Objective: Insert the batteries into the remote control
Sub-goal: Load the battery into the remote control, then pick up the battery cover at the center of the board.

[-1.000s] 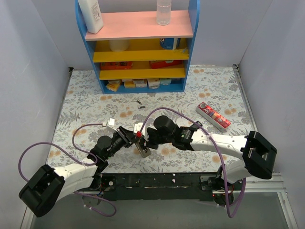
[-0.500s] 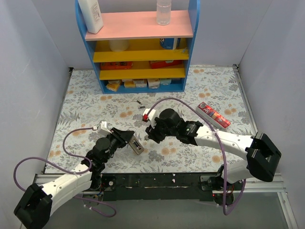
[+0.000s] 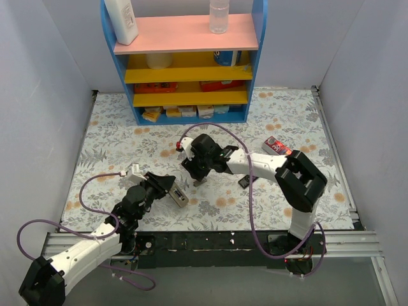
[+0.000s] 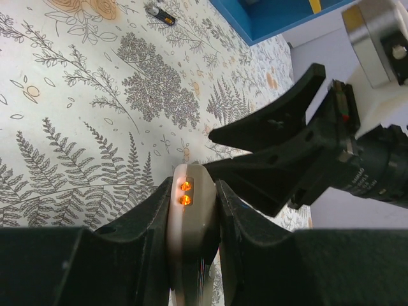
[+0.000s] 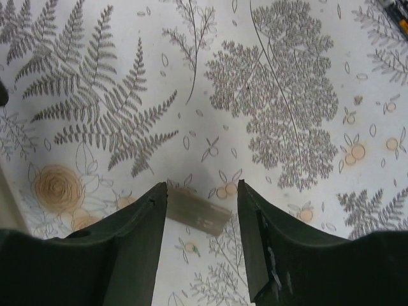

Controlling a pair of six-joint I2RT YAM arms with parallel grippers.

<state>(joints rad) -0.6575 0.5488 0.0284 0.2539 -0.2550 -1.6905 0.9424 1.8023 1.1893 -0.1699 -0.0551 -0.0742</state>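
Observation:
My left gripper is shut on the remote control, gripping its grey-beige sides; the left wrist view shows its end with two orange-lit dots between the fingers. My right gripper points down just right of it, also seen in the left wrist view. In the right wrist view it is open, with the small flat grey cover piece on the mat between its jaws. Two batteries lie further back; one shows in the left wrist view.
A blue shelf unit with boxes and bottles stands at the back. A red and white box lies at the right, partly behind the right arm. A small dark object lies beside that arm. Purple cables loop from both arms.
My right gripper has come away from the remote and now sits low over the mat with the grey cover piece between its jaws. My left gripper has drawn the remote back towards the left.

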